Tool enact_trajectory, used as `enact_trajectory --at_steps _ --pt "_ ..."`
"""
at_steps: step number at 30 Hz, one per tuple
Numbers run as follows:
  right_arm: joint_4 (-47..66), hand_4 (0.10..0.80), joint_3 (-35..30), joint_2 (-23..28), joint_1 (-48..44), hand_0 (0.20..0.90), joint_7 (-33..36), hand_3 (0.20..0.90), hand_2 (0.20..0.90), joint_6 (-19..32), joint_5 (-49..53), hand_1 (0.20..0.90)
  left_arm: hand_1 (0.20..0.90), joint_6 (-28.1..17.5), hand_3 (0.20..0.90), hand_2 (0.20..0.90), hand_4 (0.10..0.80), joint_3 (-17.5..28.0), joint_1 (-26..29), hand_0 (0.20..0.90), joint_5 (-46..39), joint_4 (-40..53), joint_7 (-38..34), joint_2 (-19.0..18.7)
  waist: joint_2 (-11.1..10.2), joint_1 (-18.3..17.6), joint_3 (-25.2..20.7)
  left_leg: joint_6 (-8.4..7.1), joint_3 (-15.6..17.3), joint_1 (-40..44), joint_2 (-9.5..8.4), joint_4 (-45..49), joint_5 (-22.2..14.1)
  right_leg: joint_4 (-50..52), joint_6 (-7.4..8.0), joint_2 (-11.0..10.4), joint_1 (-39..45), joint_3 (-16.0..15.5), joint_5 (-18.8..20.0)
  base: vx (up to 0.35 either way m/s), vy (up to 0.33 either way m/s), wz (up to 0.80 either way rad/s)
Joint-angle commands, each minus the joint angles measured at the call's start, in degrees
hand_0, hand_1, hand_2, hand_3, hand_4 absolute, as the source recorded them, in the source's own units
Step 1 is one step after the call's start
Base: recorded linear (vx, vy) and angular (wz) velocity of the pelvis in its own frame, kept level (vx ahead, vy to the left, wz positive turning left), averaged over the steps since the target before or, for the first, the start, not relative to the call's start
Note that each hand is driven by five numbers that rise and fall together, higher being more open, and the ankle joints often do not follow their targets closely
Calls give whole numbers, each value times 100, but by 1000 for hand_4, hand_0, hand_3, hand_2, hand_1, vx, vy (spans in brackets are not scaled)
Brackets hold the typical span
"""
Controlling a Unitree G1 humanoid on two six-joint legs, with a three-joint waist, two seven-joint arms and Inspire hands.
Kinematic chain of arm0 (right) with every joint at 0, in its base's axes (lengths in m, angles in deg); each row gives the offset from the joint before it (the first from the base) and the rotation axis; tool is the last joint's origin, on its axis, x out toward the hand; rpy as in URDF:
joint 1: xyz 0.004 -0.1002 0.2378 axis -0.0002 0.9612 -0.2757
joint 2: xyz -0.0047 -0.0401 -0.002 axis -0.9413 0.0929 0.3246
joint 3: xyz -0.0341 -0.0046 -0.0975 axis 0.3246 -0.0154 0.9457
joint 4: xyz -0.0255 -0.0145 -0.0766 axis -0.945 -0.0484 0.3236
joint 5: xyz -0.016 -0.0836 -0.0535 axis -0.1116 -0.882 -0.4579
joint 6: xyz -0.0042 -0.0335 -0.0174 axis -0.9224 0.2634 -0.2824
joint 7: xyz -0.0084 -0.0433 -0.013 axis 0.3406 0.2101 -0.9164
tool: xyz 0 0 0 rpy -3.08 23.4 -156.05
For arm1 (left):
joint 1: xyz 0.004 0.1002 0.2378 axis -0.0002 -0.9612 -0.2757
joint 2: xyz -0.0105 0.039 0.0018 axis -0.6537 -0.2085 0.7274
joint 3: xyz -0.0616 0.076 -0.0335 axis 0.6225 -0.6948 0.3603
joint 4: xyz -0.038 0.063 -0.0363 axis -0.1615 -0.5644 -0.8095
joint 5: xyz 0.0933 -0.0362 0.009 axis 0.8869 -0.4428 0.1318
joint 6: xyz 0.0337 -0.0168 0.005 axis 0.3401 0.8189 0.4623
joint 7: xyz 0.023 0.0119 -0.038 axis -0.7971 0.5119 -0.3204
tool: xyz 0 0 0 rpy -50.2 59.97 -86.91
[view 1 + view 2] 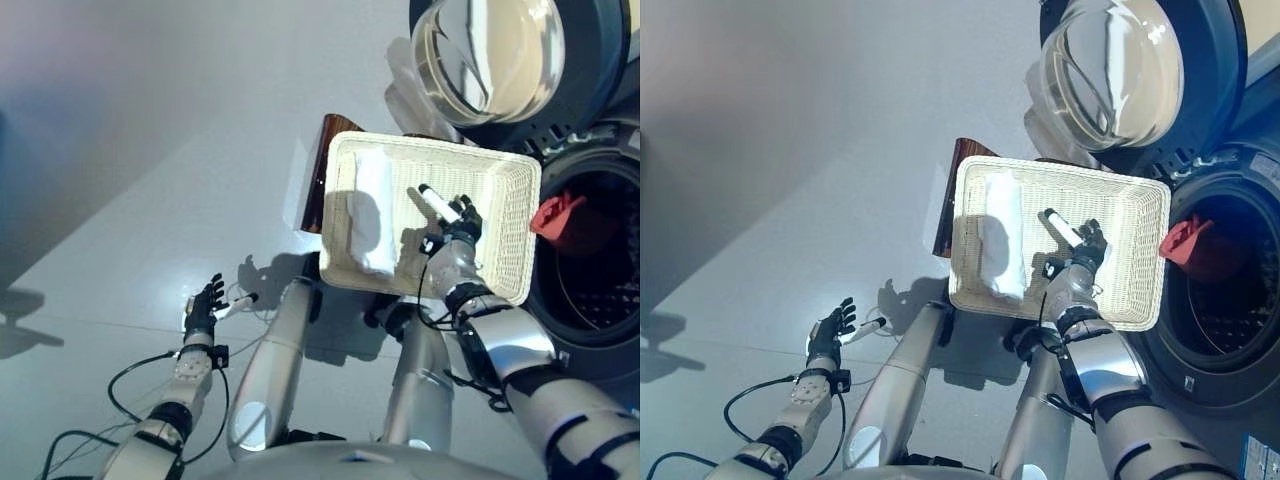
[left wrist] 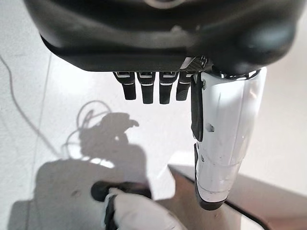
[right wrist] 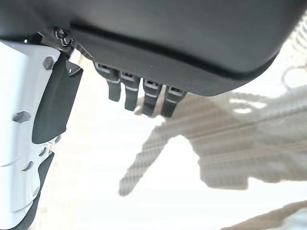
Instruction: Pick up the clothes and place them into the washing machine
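Note:
A white wicker basket (image 1: 430,143) rests on a low dark brown box (image 1: 322,165) beside the washing machine (image 1: 600,260). A white cloth (image 1: 372,215) lies along the basket's left side. A red cloth (image 1: 555,215) hangs at the left edge of the machine's open drum. My right hand (image 1: 455,235) hovers over the bare middle of the basket, fingers straight, holding nothing; its wrist view (image 3: 168,43) shows basket weave (image 3: 240,124) under it. My left hand (image 1: 203,310) is low at the left over the floor, open and empty, and shows in its wrist view (image 2: 158,38).
The machine's round glass door (image 1: 500,50) stands open above the basket's far side. Pale floor (image 1: 150,150) spreads to the left of the box.

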Motion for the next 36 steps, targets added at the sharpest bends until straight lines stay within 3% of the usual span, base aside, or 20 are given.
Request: enact_trajectory --at_steps 1,7,9,16,24,30,31,32,36 --pt "459 800 -165 98 112 900 -206 900 900 682 414 900 900 -332 900 900 800 76 -139 900 -34 105 -127 -94 11 16 -197 -237 88 222 -72 -438 -77 -569 208 17 547 53 244 0 0 0" --pt "852 800 -845 -189 408 900 -365 900 900 1139 1347 900 900 -352 900 900 800 50 -243 900 -176 -48 -84 4 12 -61 -225 -270 81 487 -75 -891 74 -975 249 48 797 20 387 13 -1 0" --pt "842 800 -1310 -281 402 900 -358 900 900 1378 1927 900 900 -363 900 900 800 -58 -260 900 -248 -126 -73 53 86 -97 -254 -276 96 608 -75 -1101 151 -1143 275 70 894 48 436 0 0 0" --pt "1026 800 -1891 -294 498 900 -270 900 900 1686 2440 900 900 -378 900 900 800 -248 -352 900 -378 -144 -29 129 287 -201 -270 -263 175 813 -88 -1385 254 -1376 311 83 1022 165 531 6 23 -5" --pt "1308 800 -2366 112 628 900 -28 900 900 1907 2386 900 900 -411 900 900 800 -367 -503 900 -534 -133 18 260 572 -392 -345 -233 351 953 -81 -1485 262 -1561 374 75 1038 400 674 7 50 -16" --pt "1311 800 -2476 490 664 900 56 900 900 1931 2258 900 900 -417 900 900 800 -433 -577 900 -588 -159 79 338 644 -509 -450 -241 417 1041 -51 -1629 288 -1701 383 134 1060 490 727 9 17 -13" --pt "1319 800 -2461 520 668 900 71 900 900 1946 2230 900 900 -415 900 900 800 -448 -589 900 -603 -174 90 355 660 -523 -427 -215 499 995 -27 -1662 457 -1753 332 129 1012 443 894 20 22 -20" --pt "1333 800 -2454 531 673 900 83 900 900 1938 2207 900 900 -406 900 900 800 -458 -590 900 -620 -195 100 376 648 -535 -477 -237 455 1061 -32 -1654 287 -1738 381 157 1053 530 754 12 17 -25" --pt "1253 800 -2416 641 628 900 95 900 900 1885 2137 900 900 -414 900 900 800 -468 -567 900 -660 -314 128 414 648 -583 -507 -242 501 1067 1 -1713 306 -1827 376 202 1028 597 810 36 -1 -17"
